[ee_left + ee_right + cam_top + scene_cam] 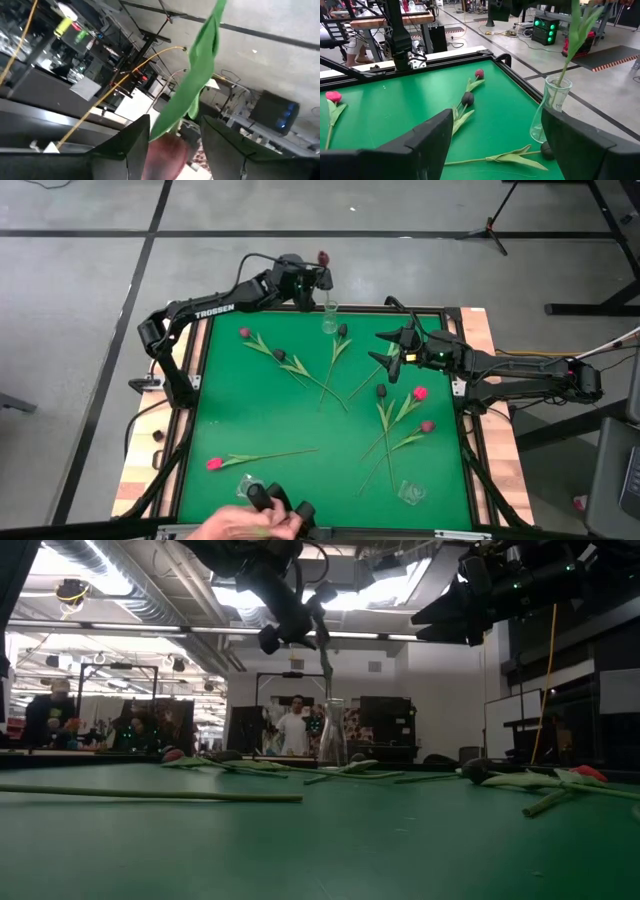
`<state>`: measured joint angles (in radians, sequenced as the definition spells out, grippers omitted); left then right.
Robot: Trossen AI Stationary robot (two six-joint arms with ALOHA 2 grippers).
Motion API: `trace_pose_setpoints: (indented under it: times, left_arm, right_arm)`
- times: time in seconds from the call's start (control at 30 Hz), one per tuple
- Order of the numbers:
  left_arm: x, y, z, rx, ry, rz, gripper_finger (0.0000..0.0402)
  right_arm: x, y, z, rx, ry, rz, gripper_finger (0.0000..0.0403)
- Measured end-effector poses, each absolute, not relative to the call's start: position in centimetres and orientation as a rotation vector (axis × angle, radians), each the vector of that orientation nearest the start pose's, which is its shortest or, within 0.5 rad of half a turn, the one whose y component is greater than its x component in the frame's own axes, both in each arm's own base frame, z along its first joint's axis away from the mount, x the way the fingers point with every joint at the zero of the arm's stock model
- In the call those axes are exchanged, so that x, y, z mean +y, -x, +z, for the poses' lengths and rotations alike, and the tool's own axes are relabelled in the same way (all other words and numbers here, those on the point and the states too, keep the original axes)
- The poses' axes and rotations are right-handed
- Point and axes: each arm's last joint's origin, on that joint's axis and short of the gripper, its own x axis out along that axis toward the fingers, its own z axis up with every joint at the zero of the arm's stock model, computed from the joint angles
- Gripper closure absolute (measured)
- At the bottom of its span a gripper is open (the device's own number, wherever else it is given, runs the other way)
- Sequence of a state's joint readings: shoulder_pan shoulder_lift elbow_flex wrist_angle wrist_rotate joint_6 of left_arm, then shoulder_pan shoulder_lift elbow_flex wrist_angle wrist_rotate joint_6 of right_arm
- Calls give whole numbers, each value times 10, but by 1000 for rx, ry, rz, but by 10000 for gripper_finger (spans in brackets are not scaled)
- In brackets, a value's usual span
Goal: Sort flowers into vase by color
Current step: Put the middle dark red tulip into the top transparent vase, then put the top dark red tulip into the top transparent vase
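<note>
The left tool (322,277) hangs over the far edge of the tabletop (300,430), its fingers parted around a mauve-red tulip (323,257). The flower's head and a broad green leaf sit between the fingers (135,145); I cannot tell if they still touch it. Directly below this tool the thin stem goes down into a clear glass vase (329,320), narrow at the neck and wide at the base. The right tool (392,348) stands wide and empty, just beside the vase and above the green mat. Around it lie other tulips: a near-black one (467,98), a pink-red one (420,393) and a pink one (214,464). A person's hand (240,525) reaches in at the near edge.
</note>
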<state>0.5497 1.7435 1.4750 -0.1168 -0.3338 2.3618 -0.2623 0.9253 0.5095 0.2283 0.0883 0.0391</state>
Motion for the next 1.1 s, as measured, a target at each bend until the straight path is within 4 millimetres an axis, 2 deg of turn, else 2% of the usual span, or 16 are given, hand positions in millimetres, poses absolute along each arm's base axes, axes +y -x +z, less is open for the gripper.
trace_pose_setpoints:
  times: [0.6,0.73,0.83,0.97,1.1]
  left_arm:
    - [186,-355,316,1169,-1597,274,230]
    - [177,-357,312,1137,-1379,362,230]
    - [169,-358,309,1100,-1156,494,230]
    - [155,-360,308,1031,-869,756,230]
    - [134,-362,306,871,-540,1073,230]
  right_arm:
    - [-56,-197,252,180,-55,-355,100]
    - [-56,-197,252,180,-55,-355,100]
    - [-56,-197,252,180,-55,-355,100]
    - [-56,-197,252,181,-55,-355,100]
    - [-55,-197,251,193,-61,-353,100]
